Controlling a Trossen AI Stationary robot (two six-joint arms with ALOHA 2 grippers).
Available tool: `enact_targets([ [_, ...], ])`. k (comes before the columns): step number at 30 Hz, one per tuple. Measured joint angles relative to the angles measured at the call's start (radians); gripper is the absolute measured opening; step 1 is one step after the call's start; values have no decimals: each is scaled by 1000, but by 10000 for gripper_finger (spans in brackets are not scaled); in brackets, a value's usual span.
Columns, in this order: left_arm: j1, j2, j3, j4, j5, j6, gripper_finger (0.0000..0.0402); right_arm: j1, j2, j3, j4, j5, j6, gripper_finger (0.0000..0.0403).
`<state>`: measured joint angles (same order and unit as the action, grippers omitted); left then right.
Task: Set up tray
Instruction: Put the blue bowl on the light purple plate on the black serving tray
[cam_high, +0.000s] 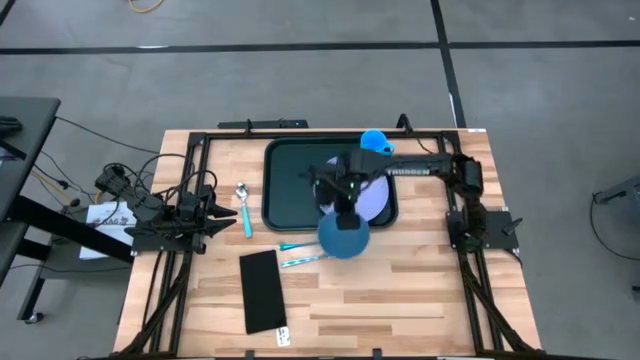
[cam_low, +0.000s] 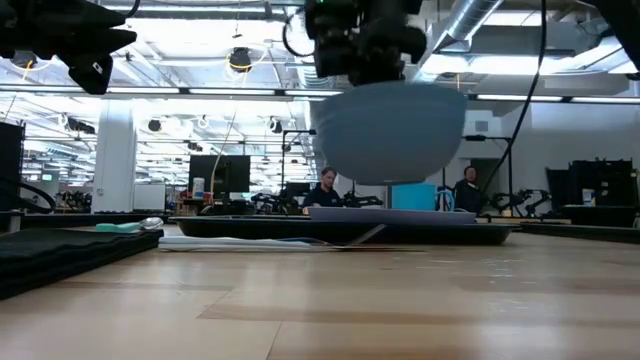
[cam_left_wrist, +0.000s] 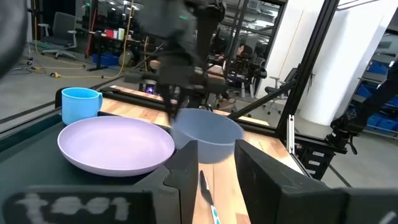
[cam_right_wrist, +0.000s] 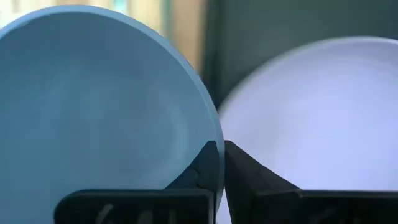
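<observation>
Right gripper (cam_high: 343, 215) clamped on the rim of a blue bowl (cam_high: 343, 238), held clear of the table just in front of the tray (cam_high: 283, 190). The tray sits mid-table and carries a lavender plate (cam_high: 372, 195). Left gripper (cam_high: 222, 212) rests apart at the table's left, fingers open.

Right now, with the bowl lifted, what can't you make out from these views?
- Tray: the right arm, blue bowl and lavender plate cover much of it from above.
- Right claw: its view shows mostly bowl and plate up close; little below is visible.
- Cutlery: bowl overlaps its ends.
</observation>
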<state>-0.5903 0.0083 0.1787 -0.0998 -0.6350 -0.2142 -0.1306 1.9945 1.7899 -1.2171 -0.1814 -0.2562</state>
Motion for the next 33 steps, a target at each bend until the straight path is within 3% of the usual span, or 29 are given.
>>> enact_targets([
  [17, 0, 0, 0, -25, 0, 0, 94, -353, 2, 4, 28, 0, -33, 11],
  [33, 0, 0, 0, -24, 0, -7, 94, -386, 6, -54, 92, -3, -59, 10],
])
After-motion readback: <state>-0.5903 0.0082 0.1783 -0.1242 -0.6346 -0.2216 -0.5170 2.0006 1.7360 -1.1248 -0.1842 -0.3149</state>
